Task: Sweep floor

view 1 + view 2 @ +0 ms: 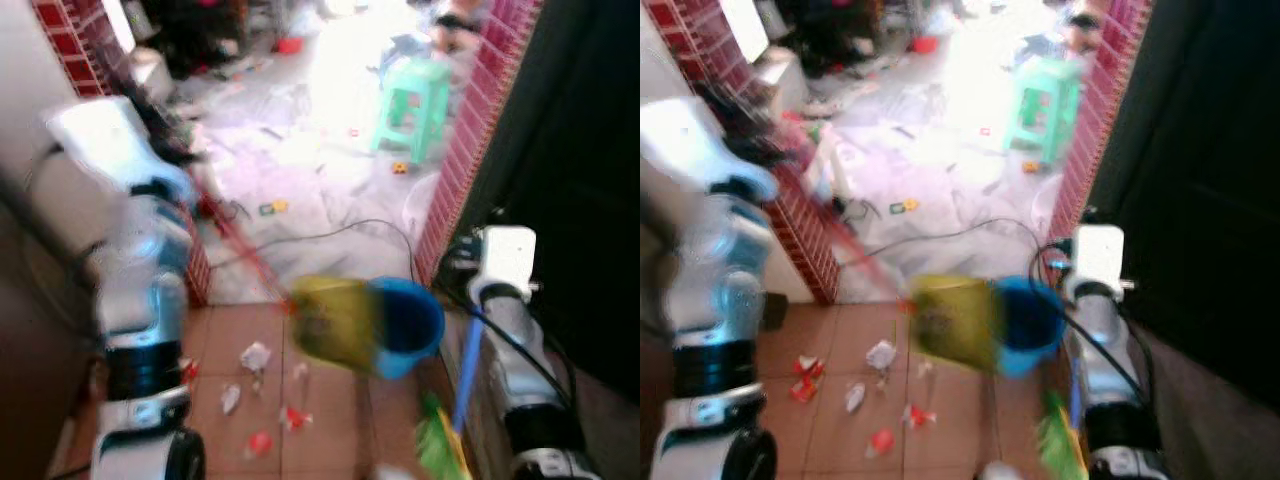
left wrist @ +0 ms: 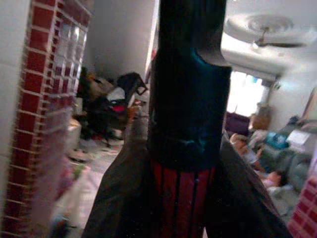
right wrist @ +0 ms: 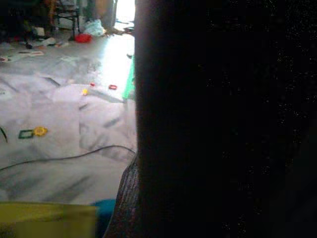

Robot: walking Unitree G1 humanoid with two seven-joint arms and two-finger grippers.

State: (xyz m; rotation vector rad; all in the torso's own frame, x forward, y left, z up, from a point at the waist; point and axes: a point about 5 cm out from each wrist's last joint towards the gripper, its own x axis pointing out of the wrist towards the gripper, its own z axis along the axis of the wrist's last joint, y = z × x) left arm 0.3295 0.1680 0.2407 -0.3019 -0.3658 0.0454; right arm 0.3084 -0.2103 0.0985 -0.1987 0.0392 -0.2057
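Red-handled dustpan (image 1: 235, 240), clamped in the left gripper's (image 2: 185, 198) jaws, slants to a yellow pan (image 1: 365, 325) above paper litter (image 1: 255, 385) on the tiled floor (image 1: 330, 430); right jaws' state cannot be told; the black cable (image 1: 340, 235) could snag the stroke

One green stool (image 1: 418, 103), one blue bucket (image 1: 407, 325) — several paper scraps (image 1: 255, 356) on tiles.
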